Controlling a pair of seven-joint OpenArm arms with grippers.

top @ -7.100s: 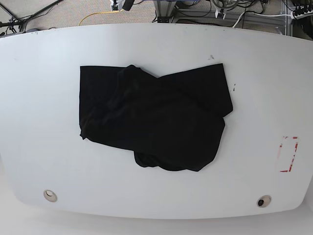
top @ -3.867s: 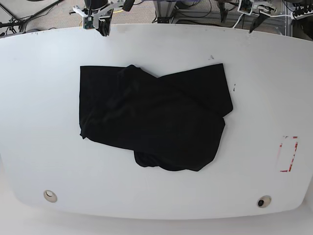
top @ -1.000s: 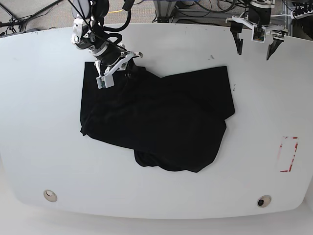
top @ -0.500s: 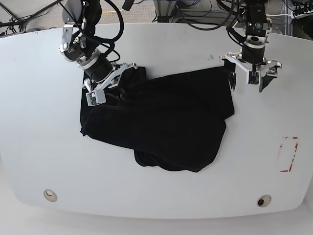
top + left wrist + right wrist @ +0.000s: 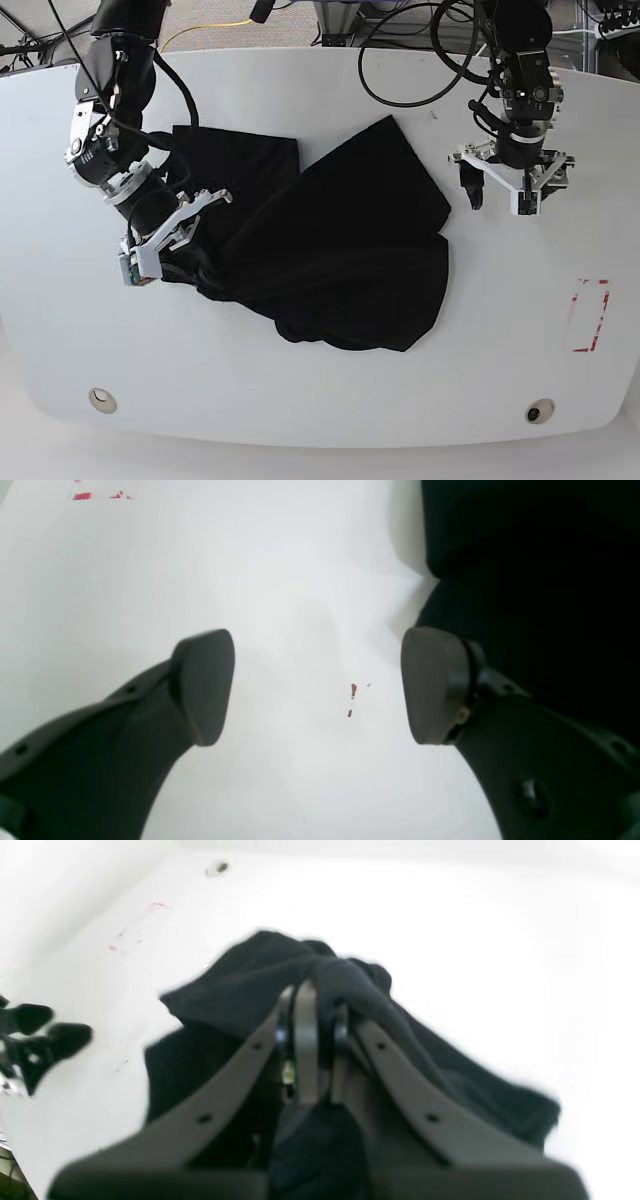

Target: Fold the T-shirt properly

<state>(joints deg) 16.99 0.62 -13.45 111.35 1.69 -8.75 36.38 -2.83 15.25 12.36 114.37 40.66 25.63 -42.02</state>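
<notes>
Two black robot arms with bulky jointed segments carry pale grey brackets at their wrists. The left claw (image 5: 317, 687) has dark grey fingers (image 5: 202, 685) ending in rounded, smooth pads, the struts behind them dotted with small round holes. The right claw (image 5: 314, 1040) shows the same grey struts and holes, with a small brass-coloured fitting near the pads. Looping black cables (image 5: 400, 60) trail from the upper joints of both arms.

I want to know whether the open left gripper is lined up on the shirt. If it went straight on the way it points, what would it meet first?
Probably bare white table: the open left gripper points down at it, with the limp black T-shirt just beside one fingertip.
</notes>
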